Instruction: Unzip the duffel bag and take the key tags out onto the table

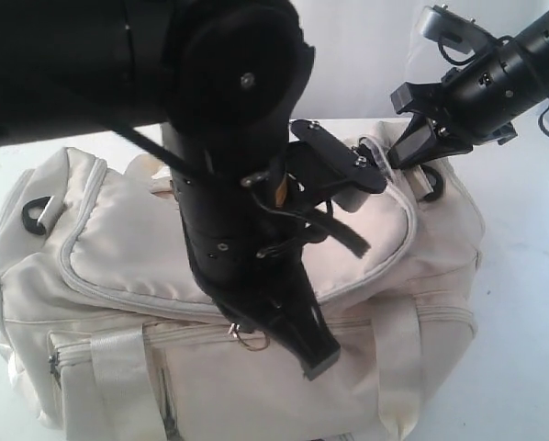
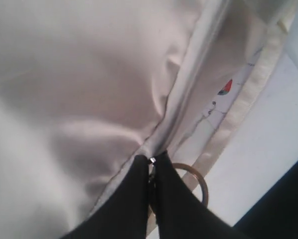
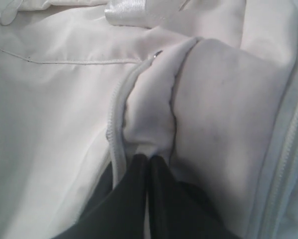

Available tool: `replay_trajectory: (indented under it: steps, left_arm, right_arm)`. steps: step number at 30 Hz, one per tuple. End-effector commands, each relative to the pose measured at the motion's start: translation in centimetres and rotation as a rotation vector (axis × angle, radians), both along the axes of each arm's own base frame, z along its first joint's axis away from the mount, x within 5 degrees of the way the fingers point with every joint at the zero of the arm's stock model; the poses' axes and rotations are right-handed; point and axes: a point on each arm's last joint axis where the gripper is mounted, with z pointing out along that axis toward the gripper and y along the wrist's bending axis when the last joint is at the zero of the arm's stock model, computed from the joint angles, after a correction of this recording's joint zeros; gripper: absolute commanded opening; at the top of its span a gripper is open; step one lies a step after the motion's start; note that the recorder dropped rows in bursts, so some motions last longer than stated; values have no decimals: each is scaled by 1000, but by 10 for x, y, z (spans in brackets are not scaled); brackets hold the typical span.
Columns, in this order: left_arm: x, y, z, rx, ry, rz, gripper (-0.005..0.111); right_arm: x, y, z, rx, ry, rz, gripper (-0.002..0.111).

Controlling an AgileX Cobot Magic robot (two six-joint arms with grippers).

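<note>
White table (image 1: 522,322) under duffel bag (image 1: 118,239); left hand (image 2: 151,162) holds its zip pull, right hand (image 3: 148,158) pinches its fabric, arm (image 1: 229,138) overhanging.

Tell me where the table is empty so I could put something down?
In the exterior view, bare table lies right of the duffel bag, out to the picture's edge, and a smaller patch sits beyond its left end. The bag's top is crowded: the right gripper pinches it there.

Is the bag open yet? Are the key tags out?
Not fully yet. Done: the zipper on the duffel bag looks partly open, no key tags on the table. In hand: right gripper pinches bag fabric, left gripper holds the zip pull. To do: the rest of the unzipping, taking tags out.
</note>
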Motion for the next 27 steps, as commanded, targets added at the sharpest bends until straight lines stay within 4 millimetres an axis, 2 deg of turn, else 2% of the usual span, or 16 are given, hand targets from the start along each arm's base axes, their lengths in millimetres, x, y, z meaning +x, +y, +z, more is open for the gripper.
replay_trajectory:
  steps: [1, 14, 27]
  left_arm:
    - [-10, 27, -3, 121, 9, 38, 0]
    - [-33, 93, 20, 67, -108, 162, 0]
    - [-43, 139, 3, 128, -207, 248, 0]
  right_arm:
    - [3, -2, 3, -2, -29, -17, 0]
    - [3, -2, 3, -2, -29, -17, 0]
    - [3, -3, 2, -12, -25, -12, 0]
